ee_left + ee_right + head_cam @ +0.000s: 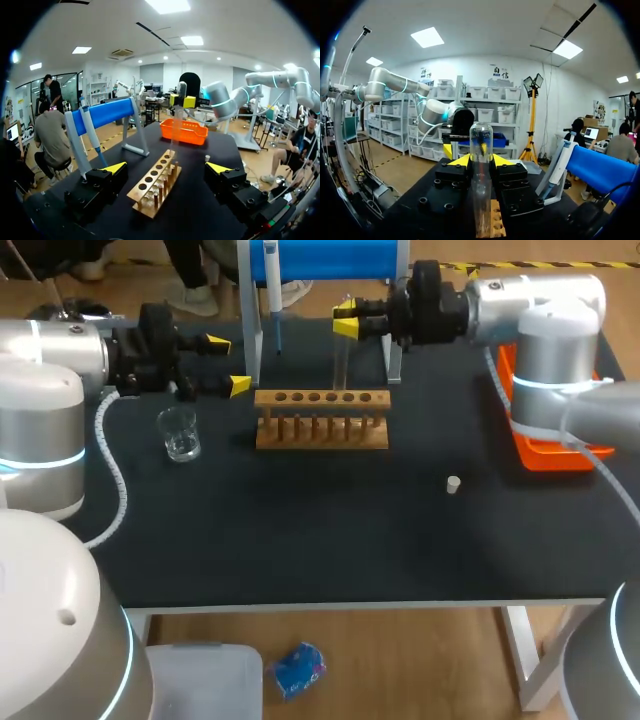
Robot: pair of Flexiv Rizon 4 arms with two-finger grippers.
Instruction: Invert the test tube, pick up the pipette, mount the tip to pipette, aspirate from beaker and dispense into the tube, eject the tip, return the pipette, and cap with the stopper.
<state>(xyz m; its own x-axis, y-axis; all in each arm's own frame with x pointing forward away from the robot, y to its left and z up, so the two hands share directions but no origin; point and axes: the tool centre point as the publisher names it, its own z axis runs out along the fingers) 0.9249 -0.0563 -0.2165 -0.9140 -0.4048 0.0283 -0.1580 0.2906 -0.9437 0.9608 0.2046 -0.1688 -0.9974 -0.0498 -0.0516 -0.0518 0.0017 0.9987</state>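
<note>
Far left: got the left tool [228,364] hanging over the counter [300,530], fingers wide apart, nothing in them. Just nearer than that, a glass beaker [180,433]. Further right, at the far edge, pipette [272,290] parked upright on its blue-topped stand [330,258]. Then the wooden rack [322,418] mid-counter, with the test tube [342,365] upright above its right end, round end up, clamped in the right tool [346,318]. Little white stopper [453,484] lying loose nearer and to the right, well apart from the rack. Orange tray [550,452] at the right edge.
</note>
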